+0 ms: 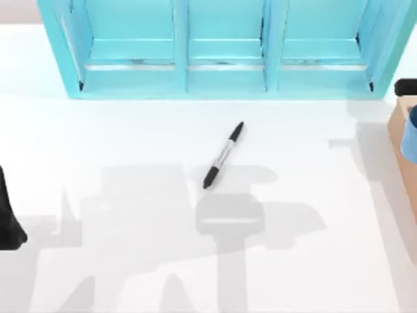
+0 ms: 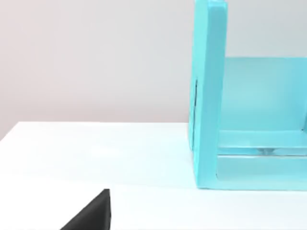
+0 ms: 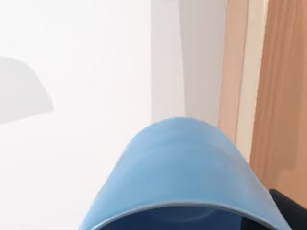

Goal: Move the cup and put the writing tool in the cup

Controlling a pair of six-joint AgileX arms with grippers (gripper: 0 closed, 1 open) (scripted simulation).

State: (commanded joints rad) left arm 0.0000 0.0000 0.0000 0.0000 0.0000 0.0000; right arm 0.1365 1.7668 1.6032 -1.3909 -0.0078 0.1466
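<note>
The black marker pen (image 1: 223, 155) lies flat and slantwise near the middle of the white worktop (image 1: 130, 143), in front of the turquoise three-bay shelf unit (image 1: 225, 49) at the back, touched by neither arm. The blue cup (image 1: 410, 135) is at the top view's right edge, over a wooden block (image 1: 399, 134); in the right wrist view its blue wall (image 3: 180, 167) sits close under the camera, though whether the right pincer is clenched on it I cannot tell. The left arm (image 1: 10, 215) is parked at the worktop's left edge, and its pincer's state cannot be told either.
</note>
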